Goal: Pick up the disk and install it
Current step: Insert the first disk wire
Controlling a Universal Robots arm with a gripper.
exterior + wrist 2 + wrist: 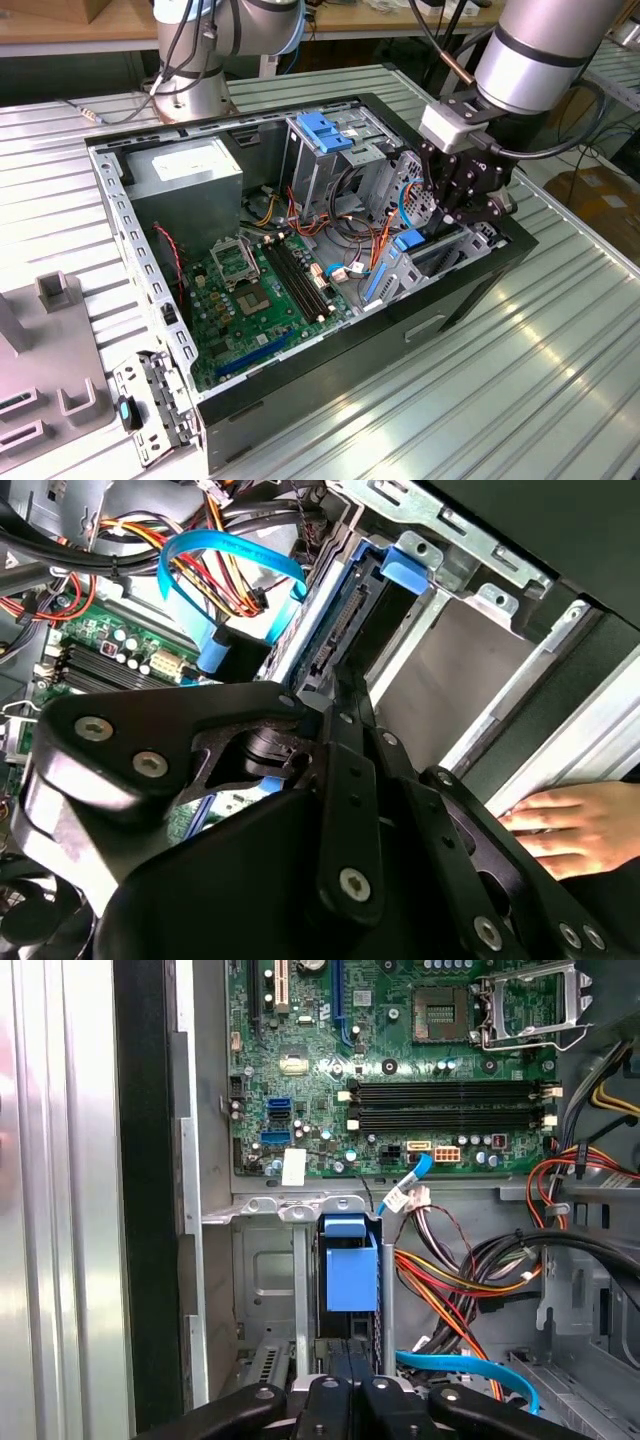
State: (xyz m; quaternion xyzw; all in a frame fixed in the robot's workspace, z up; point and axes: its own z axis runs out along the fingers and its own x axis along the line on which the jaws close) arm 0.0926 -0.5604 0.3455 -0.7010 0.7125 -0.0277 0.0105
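Down at the drive bay in the PC case [330, 385], I see my gripper [350, 1390] shut and empty over the disk [350, 1272], which stands on edge partly inside the bay. I judge the pick-up done and the seating unfinished. I count 1 disk, 1 gripper and 1 person's hand [570, 825] beside the case.

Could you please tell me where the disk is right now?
The disk stands on edge in the drive bay at the end of the computer case toward the exterior view's right, beside the motherboard, under the shut, empty gripper.
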